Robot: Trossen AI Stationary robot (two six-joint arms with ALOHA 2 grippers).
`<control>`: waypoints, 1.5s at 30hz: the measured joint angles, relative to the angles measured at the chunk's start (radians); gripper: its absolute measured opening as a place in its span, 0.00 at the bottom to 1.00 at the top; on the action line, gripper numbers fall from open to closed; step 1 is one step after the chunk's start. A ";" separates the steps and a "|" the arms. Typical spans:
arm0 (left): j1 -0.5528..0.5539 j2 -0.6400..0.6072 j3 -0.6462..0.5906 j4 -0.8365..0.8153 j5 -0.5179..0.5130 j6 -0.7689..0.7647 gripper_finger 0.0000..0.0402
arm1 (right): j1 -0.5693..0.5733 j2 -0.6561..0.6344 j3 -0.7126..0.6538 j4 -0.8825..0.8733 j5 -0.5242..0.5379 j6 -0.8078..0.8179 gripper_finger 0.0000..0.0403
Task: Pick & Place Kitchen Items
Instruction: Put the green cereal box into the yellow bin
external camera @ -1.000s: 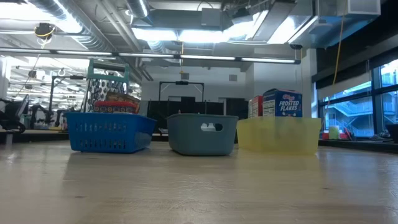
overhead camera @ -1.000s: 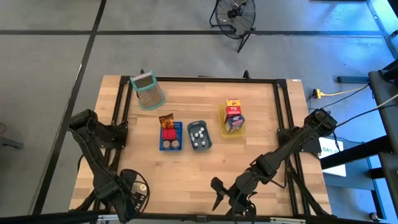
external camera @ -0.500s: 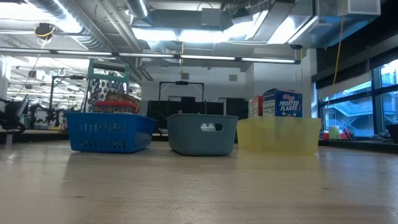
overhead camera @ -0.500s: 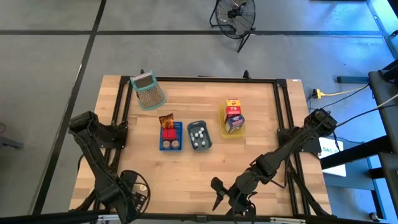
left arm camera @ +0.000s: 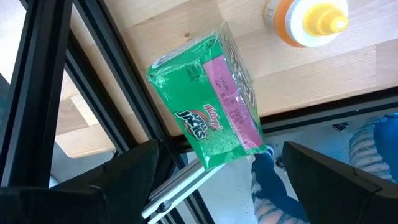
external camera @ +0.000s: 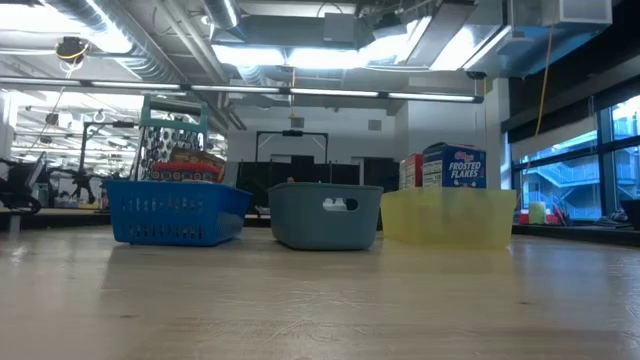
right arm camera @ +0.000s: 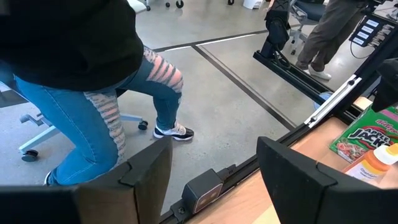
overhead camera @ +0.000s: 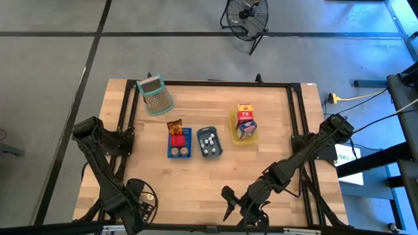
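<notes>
High view looks the same as a second ago, so no pick has started: left tool (left arm camera: 217,167) hangs wide open over the green carton (left arm camera: 208,106) at the surface (overhead camera: 209,176) edge, right tool (right arm camera: 214,165) spread and empty.

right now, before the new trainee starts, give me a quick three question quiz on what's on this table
1. True or false: the white round pieces lie in the yellow tray.
2. Which tray holds the Frosted Flakes carton? A blue, B grey-blue, C yellow.
3. Fill in: the green carton lies near a bottle whose cap is ___.

Key: 1 false, they are in the grey-blue one; 2 C; 3 yellow.
</notes>
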 joint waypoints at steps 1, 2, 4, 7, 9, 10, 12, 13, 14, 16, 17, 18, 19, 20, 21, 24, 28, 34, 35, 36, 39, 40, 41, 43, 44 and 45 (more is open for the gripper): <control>0.000 0.002 0.000 0.000 0.000 -0.001 0.85 | 0.000 0.000 0.000 0.000 0.000 0.000 0.59; 0.000 0.004 0.000 0.000 0.000 -0.001 0.85 | 0.000 0.000 0.000 0.000 0.000 0.000 0.59; 0.000 0.013 0.000 0.000 0.001 0.002 0.85 | 0.000 0.000 0.000 0.000 0.000 0.000 0.59; 0.000 0.025 0.000 0.000 0.001 0.002 0.85 | 0.000 0.000 0.000 0.000 0.000 0.000 0.59; 0.000 0.028 0.000 0.000 0.001 0.002 0.85 | 0.000 0.000 0.000 0.000 0.000 0.000 0.59; 0.000 0.029 0.000 -0.003 0.001 0.002 0.85 | 0.000 0.000 0.000 0.000 0.000 0.000 0.59; 0.000 0.030 0.000 -0.008 0.001 0.002 0.85 | 0.000 0.000 0.000 0.000 0.000 0.000 0.59; 0.000 0.031 0.000 -0.007 0.002 0.002 0.85 | 0.000 0.000 0.000 0.000 0.000 0.000 0.59; 0.000 0.032 0.000 -0.006 0.002 0.002 0.85 | 0.000 0.000 0.000 0.000 0.000 0.000 0.59; 0.000 0.033 0.000 -0.006 0.002 0.002 0.85 | 0.000 0.000 0.000 0.001 0.000 0.000 0.59; 0.000 0.033 0.000 -0.006 0.000 0.002 0.85 | 0.000 0.000 0.000 0.002 0.001 0.000 0.59; 0.000 0.033 0.000 -0.006 -0.003 0.002 0.85 | 0.000 0.000 0.000 0.002 0.001 0.000 0.59; 0.000 0.033 0.000 -0.006 -0.010 0.002 0.85 | 0.000 0.000 0.000 0.002 0.001 0.000 0.59; 0.000 0.033 0.000 -0.006 -0.015 0.002 0.85 | 0.000 0.000 0.000 0.002 0.001 0.000 0.59; -0.001 0.033 0.000 -0.006 -0.020 0.002 0.85 | 0.000 0.000 0.000 0.002 0.001 0.000 0.59; -0.001 0.033 0.000 -0.006 -0.026 0.002 0.85 | 0.000 0.000 0.000 0.003 0.001 0.000 0.59; -0.001 0.041 0.000 -0.006 -0.049 0.002 0.85 | 0.000 0.000 0.000 0.003 0.002 0.000 0.59; -0.001 0.063 0.000 -0.006 -0.050 0.004 0.85 | 0.000 0.000 0.000 0.003 0.003 0.000 0.59; -0.001 0.063 0.000 -0.006 -0.050 0.004 0.85 | 0.000 0.000 0.000 0.003 0.003 0.000 0.59; -0.001 0.063 0.000 -0.006 -0.050 0.003 0.85 | 0.000 0.000 0.000 0.003 0.003 0.000 0.59; -0.001 0.063 0.000 -0.005 -0.049 0.003 0.85 | 0.000 0.000 0.000 0.003 0.003 0.000 0.59; -0.001 0.063 0.000 -0.005 -0.049 0.003 0.85 | 0.000 0.000 0.000 0.003 0.003 0.000 0.59; -0.001 0.063 0.000 -0.005 -0.050 0.002 0.85 | 0.000 0.000 0.000 0.003 0.003 0.000 0.59; -0.001 0.066 0.000 -0.005 -0.050 0.002 0.85 | 0.000 0.000 0.000 0.003 0.002 0.000 0.59; -0.001 0.068 0.000 -0.005 -0.050 0.002 0.85 | 0.000 0.000 0.000 0.003 0.003 0.000 0.59; -0.001 0.072 0.000 -0.004 -0.050 0.002 0.85 | 0.000 0.000 0.000 0.003 0.003 0.000 0.59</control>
